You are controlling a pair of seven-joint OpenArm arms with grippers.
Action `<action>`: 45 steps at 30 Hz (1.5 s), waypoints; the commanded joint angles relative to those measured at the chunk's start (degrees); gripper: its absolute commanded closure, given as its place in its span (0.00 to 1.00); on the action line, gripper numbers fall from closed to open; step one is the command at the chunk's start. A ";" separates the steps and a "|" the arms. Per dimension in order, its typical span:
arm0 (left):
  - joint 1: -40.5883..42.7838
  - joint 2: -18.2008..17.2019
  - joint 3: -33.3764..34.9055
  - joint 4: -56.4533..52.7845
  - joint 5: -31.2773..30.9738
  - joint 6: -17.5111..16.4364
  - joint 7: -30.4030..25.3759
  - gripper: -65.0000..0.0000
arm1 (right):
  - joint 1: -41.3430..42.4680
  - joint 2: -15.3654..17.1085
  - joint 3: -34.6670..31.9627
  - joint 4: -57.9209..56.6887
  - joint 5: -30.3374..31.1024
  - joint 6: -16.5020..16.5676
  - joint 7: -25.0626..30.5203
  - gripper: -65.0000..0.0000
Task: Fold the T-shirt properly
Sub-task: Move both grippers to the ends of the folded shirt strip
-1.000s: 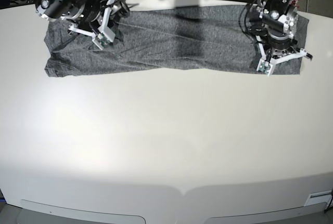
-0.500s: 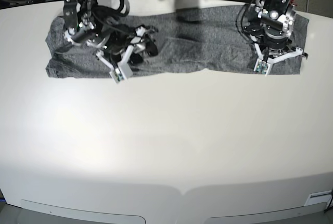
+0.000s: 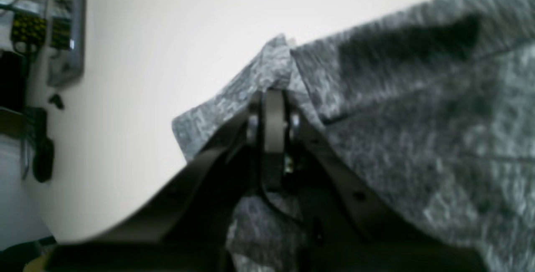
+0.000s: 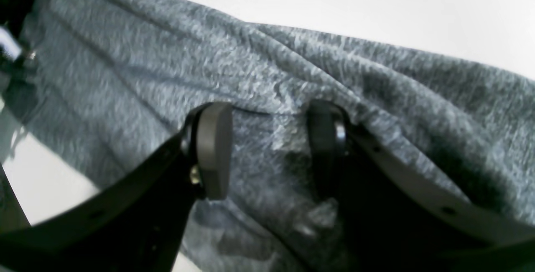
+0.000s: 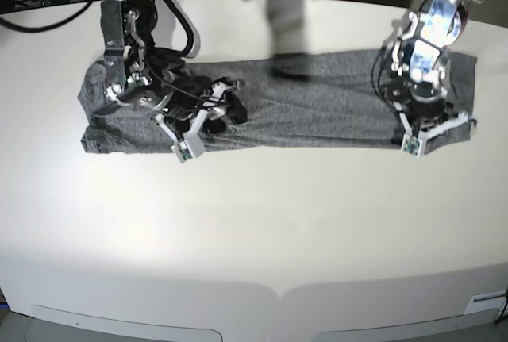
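the t-shirt lies as a long narrow band across the far part of the worktop, so it appears already folded lengthwise at least once. judging from that shape, the crosswise folds that would bring it down to a compact stack are still to be done, and the band is not yet smooth: creases run along it and the end under the right arm looks bunched.

the left claw sits at one end of the band, at the near corner of the t-shirt. in the left wrist view its fingers are pressed together with a ridge of grey knit pinched up around them, so it is clenched on the t-shirt's edge, the cloth rising to a small peak just above the tips.

the right claw is towards the other end of the band, over the near edge of the t-shirt. in the right wrist view its two pads stand apart with a fold of the fabric lying between and just beyond them; it is released, straddling the cloth but gripping nothing. whether the pads touch the fabric cannot be told.

a sensible reading is that one corner is secured and the other grasp is yet to be made.
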 commanded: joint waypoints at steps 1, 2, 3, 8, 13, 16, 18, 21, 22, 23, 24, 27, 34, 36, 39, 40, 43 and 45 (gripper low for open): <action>-1.62 -0.33 -0.26 -1.46 -1.16 -0.50 1.38 1.00 | -0.81 1.18 0.28 -1.22 -6.47 -4.24 -6.36 0.53; -3.13 -0.15 -0.26 -2.36 -1.14 -0.50 1.31 1.00 | -0.81 1.14 0.26 -1.22 -6.45 -4.44 -6.36 0.53; -4.46 -0.07 -0.26 -2.75 -1.14 -0.52 1.66 1.00 | -0.83 0.98 0.26 -1.22 -6.27 -4.57 -6.38 0.53; -9.38 -0.11 -0.26 -2.23 -1.05 -0.52 7.61 1.00 | -0.83 1.01 0.26 -1.22 -5.20 -4.55 -6.60 0.53; -10.73 -0.13 -0.26 0.90 -0.28 -0.55 12.26 1.00 | -0.83 0.98 0.26 -1.20 -5.16 -4.55 -6.86 0.53; -10.60 -0.15 -0.26 3.50 3.34 -0.50 14.34 1.00 | -0.83 1.01 0.26 -1.20 -5.16 -4.55 -6.88 0.53; -10.62 -0.13 -0.26 4.81 5.29 -0.50 15.74 1.00 | -0.83 1.01 0.26 -1.20 -5.16 -4.55 -7.02 0.53; -10.60 -0.13 -0.26 5.79 5.53 -0.48 16.48 1.00 | -0.83 1.01 0.26 -1.20 -5.16 -4.52 -7.02 0.53; -10.60 -0.13 -0.26 5.81 5.53 -0.48 16.90 1.00 | -0.83 1.01 0.26 -1.20 -5.16 -4.52 -7.02 0.53; -10.60 -0.15 -0.26 5.81 5.55 -0.50 17.42 1.00 | -0.83 1.01 0.26 -1.20 -5.16 -4.52 -7.02 0.53; -10.58 -0.15 -0.26 5.81 5.66 -0.50 17.90 0.93 | -0.83 1.01 0.26 -1.20 -5.16 -4.52 -7.02 0.53; -10.58 -0.57 -0.26 5.81 5.64 -0.48 20.02 0.77 | -0.83 1.01 0.26 -1.20 -5.16 -4.52 -7.04 0.53; -10.58 -4.39 -0.26 5.81 5.64 -0.46 24.76 0.75 | -0.83 1.01 0.26 -1.20 -5.16 -4.52 -7.06 0.53; -10.58 -6.27 -0.26 5.81 5.64 0.50 25.00 0.75 | -0.83 1.01 0.26 -1.20 -5.16 -4.52 -7.06 0.53; -10.58 -9.22 -0.26 5.81 5.60 1.75 26.29 0.75 | -0.83 1.01 0.26 -1.20 -5.16 -4.52 -7.06 0.53; -10.58 -10.12 -0.26 5.81 5.60 1.92 26.99 0.75 | -0.83 1.01 0.26 -1.20 -5.16 -4.52 -7.06 0.53; -10.58 -12.35 -0.26 5.81 5.42 4.15 28.17 0.75 | -0.81 1.01 0.26 -1.20 -5.16 -4.52 -7.06 0.53; -10.58 -13.03 -0.26 5.92 5.29 5.77 28.13 0.75 | -0.83 0.98 0.26 -1.20 -5.14 -4.52 -7.04 0.53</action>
